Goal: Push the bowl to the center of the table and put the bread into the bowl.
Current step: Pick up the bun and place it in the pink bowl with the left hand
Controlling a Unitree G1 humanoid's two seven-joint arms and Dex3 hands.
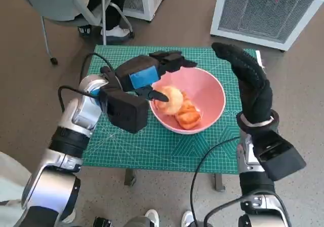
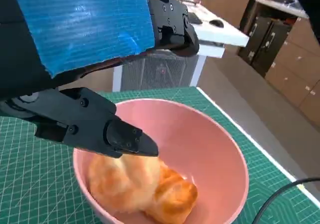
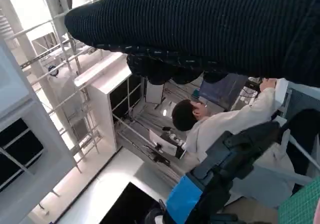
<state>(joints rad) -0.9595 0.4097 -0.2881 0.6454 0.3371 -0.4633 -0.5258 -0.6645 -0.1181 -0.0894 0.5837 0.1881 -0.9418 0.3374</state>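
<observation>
Round pink plastic bowl (image 1: 195,99) sits near counter (image 1: 152,151) centre. Golden bread roll (image 1: 172,99) inside it, left robot hand (image 1: 152,75) fingers spread above, holding nothing. Right robot hand (image 1: 248,80) open, raised beside bowl. Task looks essentially complete.

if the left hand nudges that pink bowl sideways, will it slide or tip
Probably slide: the pink bowl sits wide and low on the green mat. The bread lies low inside, which should steady it. Its smooth, thin-looking wall suggests it is light, so a push high on the rim might rock it.
</observation>
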